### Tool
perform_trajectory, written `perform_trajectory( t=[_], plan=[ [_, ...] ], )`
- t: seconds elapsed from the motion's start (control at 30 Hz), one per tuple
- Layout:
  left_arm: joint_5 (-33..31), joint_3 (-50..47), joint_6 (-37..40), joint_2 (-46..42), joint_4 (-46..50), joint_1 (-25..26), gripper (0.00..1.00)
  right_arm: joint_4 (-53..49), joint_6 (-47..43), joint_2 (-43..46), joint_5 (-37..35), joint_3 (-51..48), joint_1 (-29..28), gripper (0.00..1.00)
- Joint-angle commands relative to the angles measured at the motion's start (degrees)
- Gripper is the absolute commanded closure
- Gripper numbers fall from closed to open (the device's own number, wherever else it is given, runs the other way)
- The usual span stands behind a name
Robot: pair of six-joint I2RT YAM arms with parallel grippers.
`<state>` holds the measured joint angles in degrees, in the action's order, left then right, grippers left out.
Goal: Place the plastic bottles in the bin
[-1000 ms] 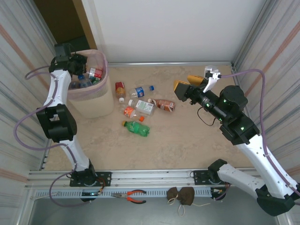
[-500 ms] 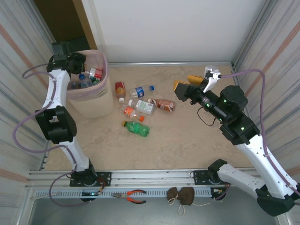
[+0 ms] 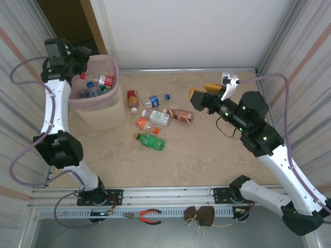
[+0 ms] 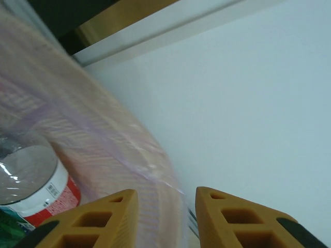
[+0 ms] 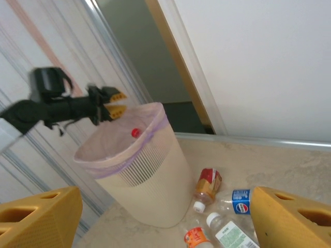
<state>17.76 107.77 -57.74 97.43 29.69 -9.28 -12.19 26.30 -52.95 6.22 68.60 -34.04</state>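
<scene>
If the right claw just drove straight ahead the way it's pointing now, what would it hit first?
Probably the bin: in the right wrist view it sits nearly centred between the open right claw fingers, with the floor bottles lower in the frame. Depth is hard to judge, so a slight downward tilt could meet those bottles first.

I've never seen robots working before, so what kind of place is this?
Probably a robot test cell, not a home: two arms bolted to a rail at the table edge, corrugated panel walls around it, and plastic bottles strewn beside a bin as practice clutter.
</scene>
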Motion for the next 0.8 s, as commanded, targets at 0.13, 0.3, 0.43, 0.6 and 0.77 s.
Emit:
perform_trajectory(
  t=[0.13,0.3,0.43,0.6,0.77],
  plan=[
    [4.07,-3.65,14.36,-10.43,-1.64,-0.28,0.63,-8.79,-4.17,-6.41,0.77,4.29,0.3,0.17],
    [5.0,-9.43,20.58,-17.32,-1.41,-0.3,0.58,-12.04,-5.91,-10.63,1.95,5.64,0.2,0.17],
    [7.82,-14.63,24.21,-22.59,-0.87,-0.26,0.55,-15.94,-8.58,-14.87,1.15,7.46,0.2,0.18],
    [10.66,-20.92,25.61,-28.12,-0.04,-0.3,0.51,-21.04,-14.53,-21.78,1.11,9.94,0.12,0.18],
    [12.03,-26.88,26.28,-32.79,1.51,-0.29,0.5,-24.33,-18.32,-29.3,1.13,12.43,-2.55,0.21]
  ],
)
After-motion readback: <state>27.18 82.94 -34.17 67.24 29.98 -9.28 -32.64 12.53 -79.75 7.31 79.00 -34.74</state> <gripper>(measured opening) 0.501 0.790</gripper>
